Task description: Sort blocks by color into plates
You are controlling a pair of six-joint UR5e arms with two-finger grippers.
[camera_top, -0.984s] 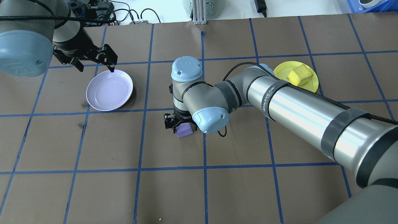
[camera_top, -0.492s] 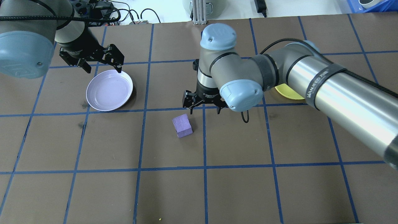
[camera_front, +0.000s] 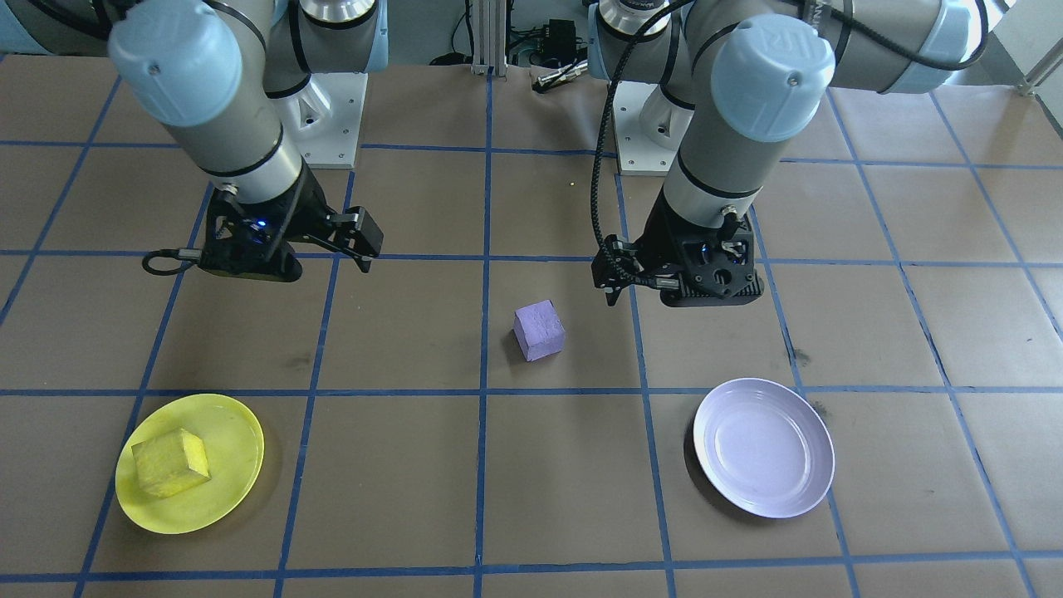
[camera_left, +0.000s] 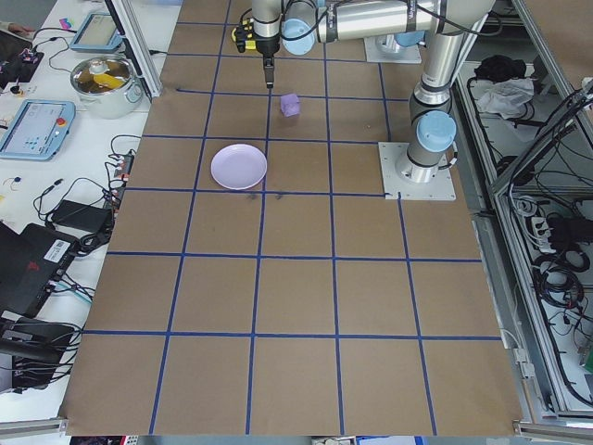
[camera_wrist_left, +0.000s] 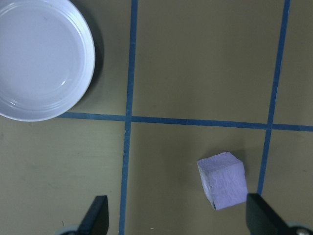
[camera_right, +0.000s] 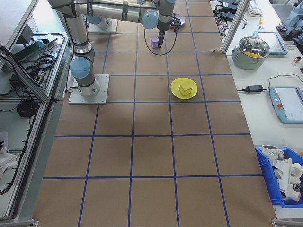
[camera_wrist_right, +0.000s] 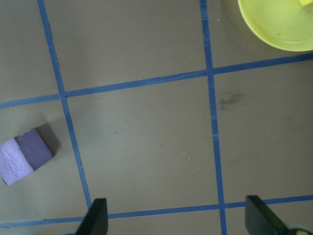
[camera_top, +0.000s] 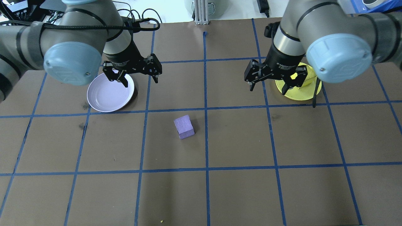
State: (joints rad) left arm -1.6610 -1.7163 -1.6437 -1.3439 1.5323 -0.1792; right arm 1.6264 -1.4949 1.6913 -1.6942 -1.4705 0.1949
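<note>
Sitting alone on the desk (camera_top: 238, 188), the purple block (camera_top: 184, 126) lies between both spread, empty tools: left tool (camera_top: 133, 70) beside the lavender plate (camera_top: 110, 92), right tool (camera_top: 273, 78) near the yellow plate (camera_front: 189, 463) holding the yellow block (camera_front: 169, 463). An off-centre grab could nudge that light block aside.

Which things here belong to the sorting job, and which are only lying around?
Belong to the job:
purple block, on the table
yellow block, in the yellow plate
lavender plate, empty
left gripper and right gripper, both open

Just lying about:
steel pot
tablet
blue bin
</note>
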